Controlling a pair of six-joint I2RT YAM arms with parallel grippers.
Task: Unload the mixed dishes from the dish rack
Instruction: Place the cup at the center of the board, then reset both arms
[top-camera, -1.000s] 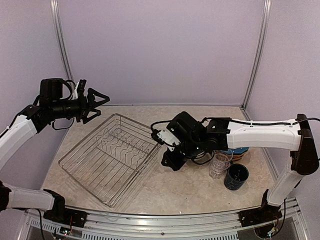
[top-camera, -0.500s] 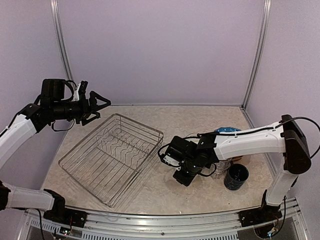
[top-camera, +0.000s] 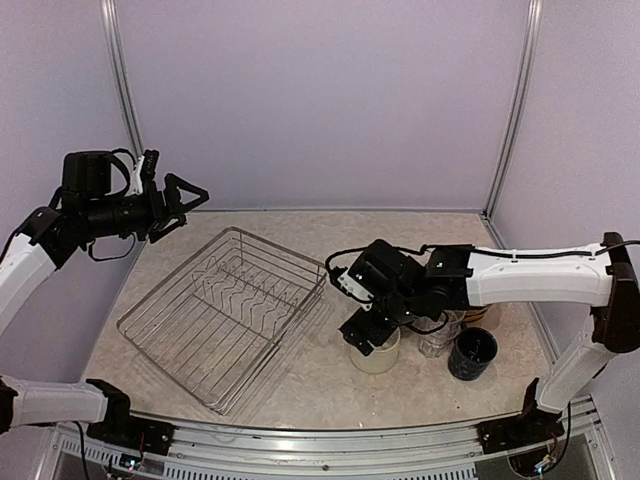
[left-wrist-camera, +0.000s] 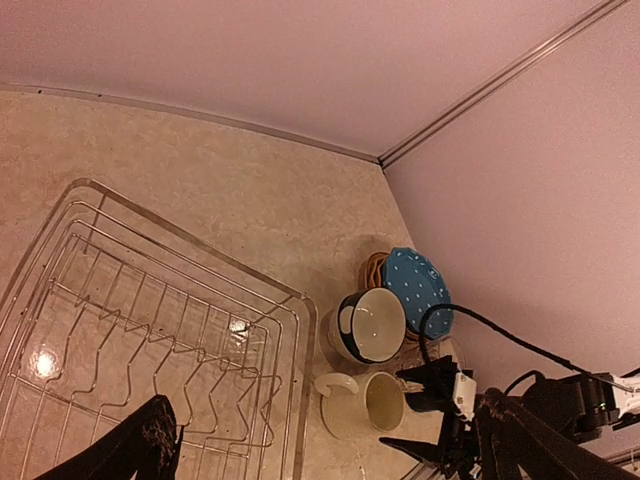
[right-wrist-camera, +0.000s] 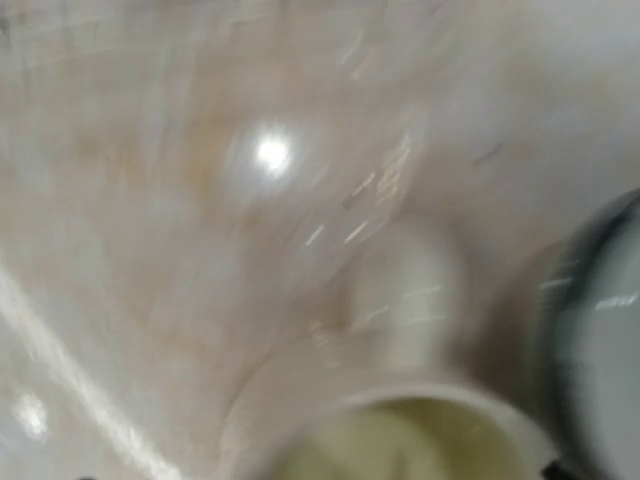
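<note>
Right arm low, right pincer (top-camera: 362, 338) at cream mug (top-camera: 381, 359), left arm (top-camera: 40, 250) raised

Plain lilac walls (top-camera: 320, 100) close me in at the back and on both sides, with slim metal posts (top-camera: 120, 90) standing in the two back corners. My table (top-camera: 300, 385) has a glossy beige marbled top, and a bright spot of light (right-wrist-camera: 270, 152) glints on it. An aluminium rail (top-camera: 320, 440) runs along its near edge.
</note>
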